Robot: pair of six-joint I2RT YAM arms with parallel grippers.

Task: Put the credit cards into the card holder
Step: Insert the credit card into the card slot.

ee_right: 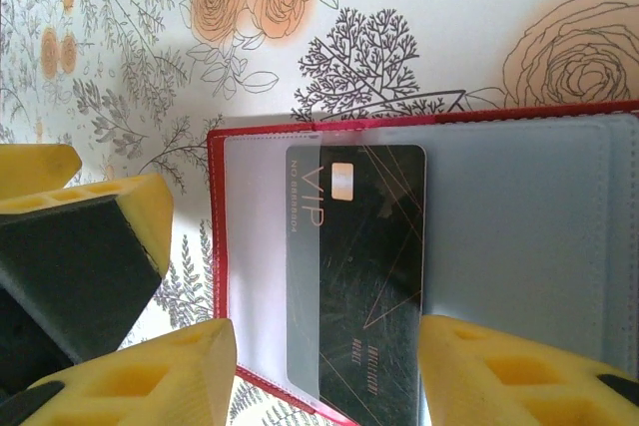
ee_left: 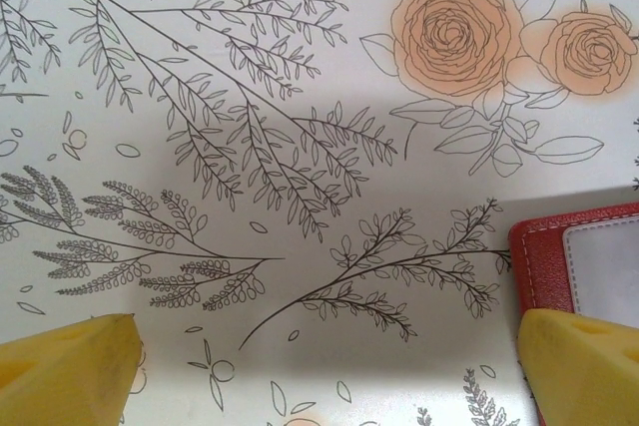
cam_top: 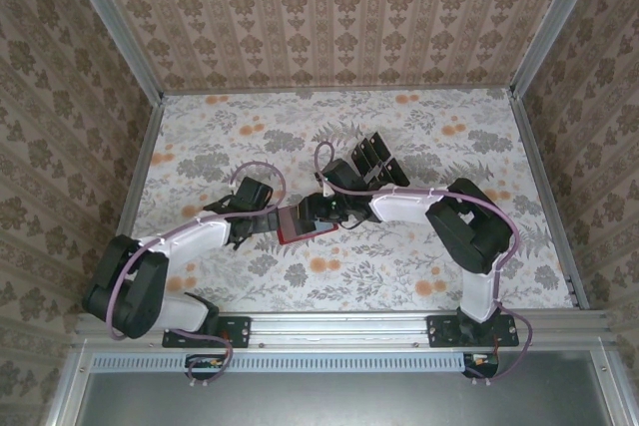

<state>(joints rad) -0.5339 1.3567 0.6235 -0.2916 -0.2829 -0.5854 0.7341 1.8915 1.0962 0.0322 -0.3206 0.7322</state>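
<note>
Though 1 credit card (ee_right: 369,276) sits part-way under the clear pocket (ee_right: 255,266) of the open card holder (ee_right: 539,246), right fingers (ee_right: 150,386) parted astride it and left fingers (ee_left: 70,366) wide at the holder's corner, the dark cards (cam_top: 371,159) just beyond the holder look yet to go in.

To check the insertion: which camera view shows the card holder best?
The right wrist view: the card holder lies open, close up, with a black VIP card partly inside its clear pocket. The left wrist view gives one red corner; the top external view, a small, partly covered red patch.
</note>
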